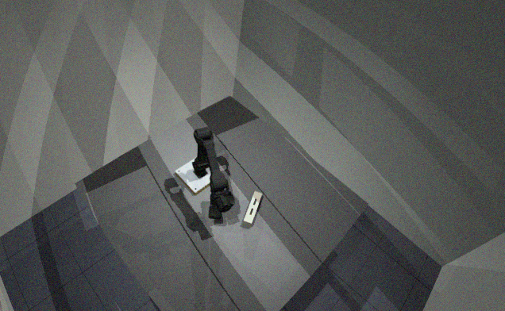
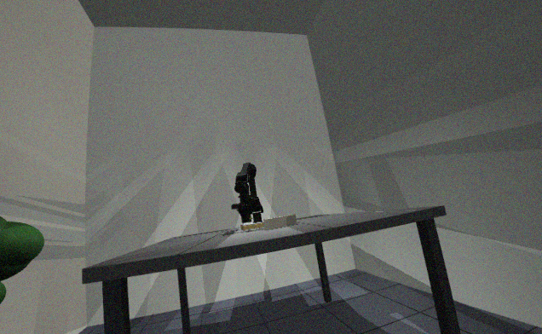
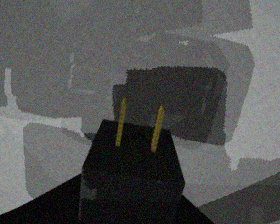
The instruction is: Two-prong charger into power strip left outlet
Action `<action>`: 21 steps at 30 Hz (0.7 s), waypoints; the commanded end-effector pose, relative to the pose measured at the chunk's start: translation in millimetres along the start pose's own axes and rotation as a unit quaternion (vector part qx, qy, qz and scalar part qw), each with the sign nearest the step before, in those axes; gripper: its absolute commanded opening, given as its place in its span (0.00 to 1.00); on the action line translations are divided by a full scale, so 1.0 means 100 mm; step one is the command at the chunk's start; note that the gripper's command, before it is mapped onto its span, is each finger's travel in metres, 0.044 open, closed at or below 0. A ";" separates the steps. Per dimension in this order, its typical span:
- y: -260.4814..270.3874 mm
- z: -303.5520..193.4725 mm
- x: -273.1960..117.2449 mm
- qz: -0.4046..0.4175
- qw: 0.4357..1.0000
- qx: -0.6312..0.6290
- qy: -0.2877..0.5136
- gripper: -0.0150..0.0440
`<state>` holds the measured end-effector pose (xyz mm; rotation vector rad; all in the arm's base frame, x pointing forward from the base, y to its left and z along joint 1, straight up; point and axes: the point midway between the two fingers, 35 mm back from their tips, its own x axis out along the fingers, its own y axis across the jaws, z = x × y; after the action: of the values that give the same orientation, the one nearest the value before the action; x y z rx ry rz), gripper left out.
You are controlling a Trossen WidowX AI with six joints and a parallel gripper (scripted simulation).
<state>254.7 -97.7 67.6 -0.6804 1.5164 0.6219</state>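
The black charger (image 3: 133, 175) shows large in the wrist view, with its two parallel brass prongs pointing away from the gripper. My gripper (image 3: 126, 187) (image 1: 216, 216) is shut on the charger's body, with dark fingers at both sides of it. The charger is too dark to make out in the top view, and whether it touches the table is not clear. The cream power strip (image 1: 248, 219) (image 2: 280, 221) lies to the right of the gripper in the top view, apart from it. Its top has two dark outlets, and their small slots are not readable.
The arm stands on a white base plate (image 1: 195, 186) with a wooden edge, behind the gripper in the top view. All stand on a grey table (image 2: 371, 221). A green plant (image 2: 4, 238) is at the left of the exterior view. Strong shadow patches cross the table.
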 end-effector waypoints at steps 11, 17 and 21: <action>0.12 0.20 0.01 -0.002 1.000 0.026 -0.002 0.25; 0.19 0.31 0.05 -0.001 0.999 0.039 -0.004 0.25; 0.24 0.38 0.07 -0.001 0.999 0.048 -0.005 0.25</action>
<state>262.3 -62.2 61.1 -0.6215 1.5252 0.5554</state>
